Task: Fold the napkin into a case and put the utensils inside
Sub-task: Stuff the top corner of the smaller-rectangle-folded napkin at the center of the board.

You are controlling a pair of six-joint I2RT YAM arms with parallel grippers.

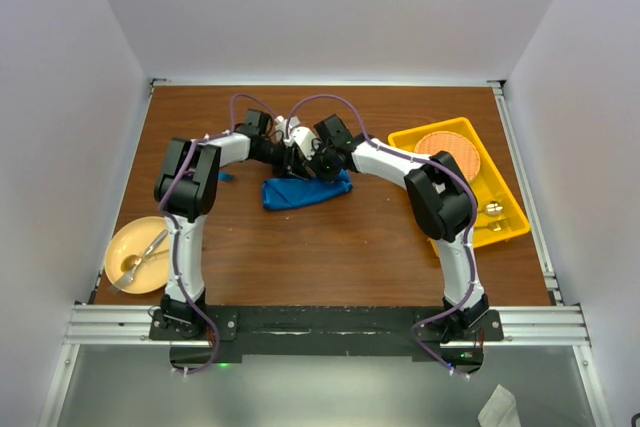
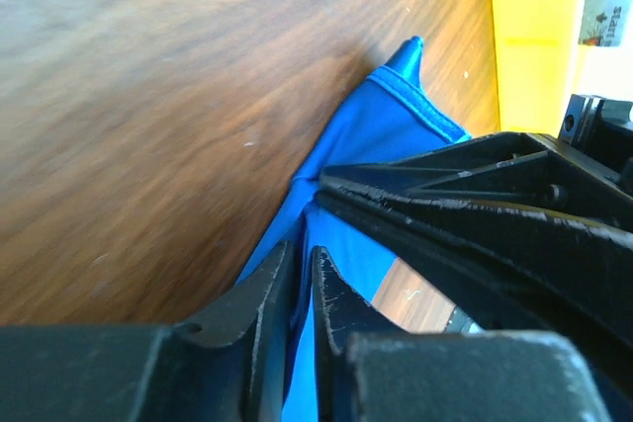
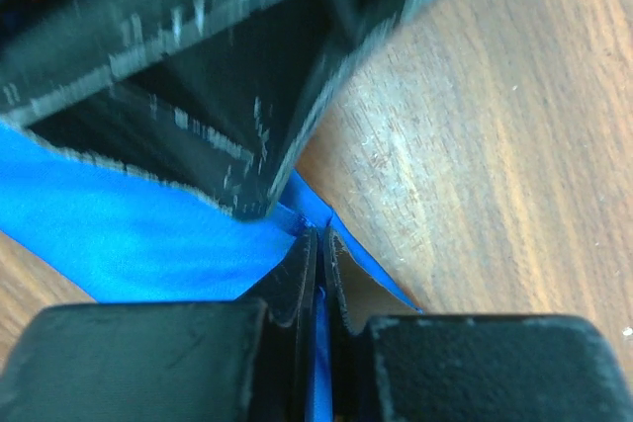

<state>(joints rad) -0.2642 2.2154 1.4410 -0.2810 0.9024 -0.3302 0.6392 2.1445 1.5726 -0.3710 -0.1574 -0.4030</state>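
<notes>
Right gripper (image 3: pixel 318 244): jaws clamped tight on a thin hem of the napkin (image 3: pixel 138 244), with the blue fabric running down between them. Left gripper (image 2: pixel 302 262): jaws all but closed, with a fold of the same cloth pinched in the narrow slot. Noted: the two heads stand almost against each other, and each fills much of the other's wrist view.

Beyond the fingers, the napkin trails down to the wooden table (image 1: pixel 330 247). It lies at mid-table just on the near side of the grippers, already folded into a short, fairly flat band.

A small blue sliver (image 1: pixel 225 176) lies beside your left forearm; it is too small to identify. No purple piece can be made out. Farther out, a yellow plate (image 1: pixel 118 247) with a gold spoon (image 1: pixel 131 265) sits at near left, and a yellow tray (image 1: pixel 505 187) holding an orange plate (image 1: pixel 447 155) sits at right.

Assessment: a fold is in hand, early in the task.

Recommendations:
- Hold both pinches firm.
- Draw your grippers apart along the hem first, so the edge goes taut and the heads gain clearance.
- Lift only enough to free the folded cloth.
- Carry the edge over level, both ends together.
- Expect this fabric to slide, so press it flat on the table before loosening either grip.
</notes>
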